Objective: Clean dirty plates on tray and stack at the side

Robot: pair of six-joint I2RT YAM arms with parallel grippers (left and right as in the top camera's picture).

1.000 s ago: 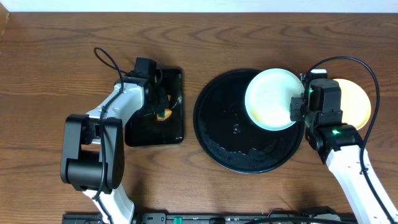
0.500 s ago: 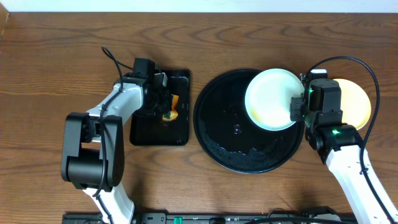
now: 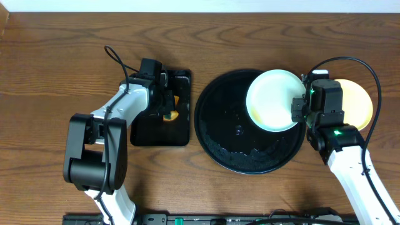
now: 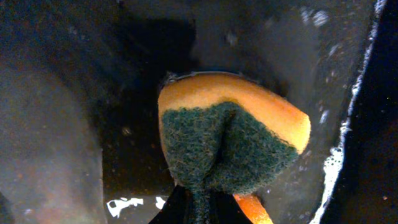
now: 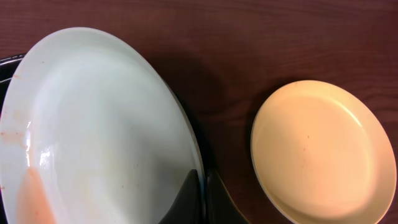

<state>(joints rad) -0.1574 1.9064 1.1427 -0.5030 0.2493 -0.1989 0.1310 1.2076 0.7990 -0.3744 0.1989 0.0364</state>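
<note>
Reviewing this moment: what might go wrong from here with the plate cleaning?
The right end effector holds the mint plate only by its rim, so scrubbing pressure may tip it or make it slip. The left end effector grips the sponge by its bunched middle, so it might pull free. Carried over, the sponge could drip onto the table.

Tabletop (image 3: 50, 56) — dark brown wood with visible grain and a low, matt sheen. Round tray (image 3: 212, 119): black, glossy, flecked with wet foam. Rectangular tray (image 3: 156, 134): black, glossy, wet. Sponge (image 4: 230, 143): orange foam faced with a dark green scouring pad — coarse and fibrous. Mint plate (image 5: 93, 124) and yellow plate (image 5: 323, 149): smooth, softly reflective; a faint orange smear dulls the mint one.
</note>
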